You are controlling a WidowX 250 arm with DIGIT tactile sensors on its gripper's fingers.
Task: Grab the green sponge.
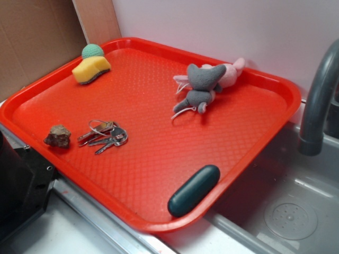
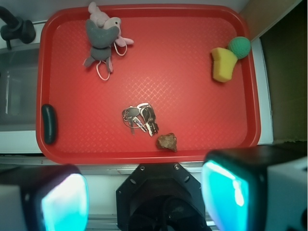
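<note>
The green sponge (image 1: 91, 69) sits in the far left corner of the red tray (image 1: 159, 159), touching a yellow sponge; the tool (image 2: 144, 197) hangs wide open, holding nothing, near the tray's front edge; the reach is not begun; next it must go over and down.

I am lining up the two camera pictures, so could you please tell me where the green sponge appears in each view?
Exterior view: the green sponge lies at the upper left, in the far left corner of the red tray.
Wrist view: the sponge lies at the upper right, near the tray's right rim.
Shared landmark: the yellow sponge touches the green sponge in both views.
</note>
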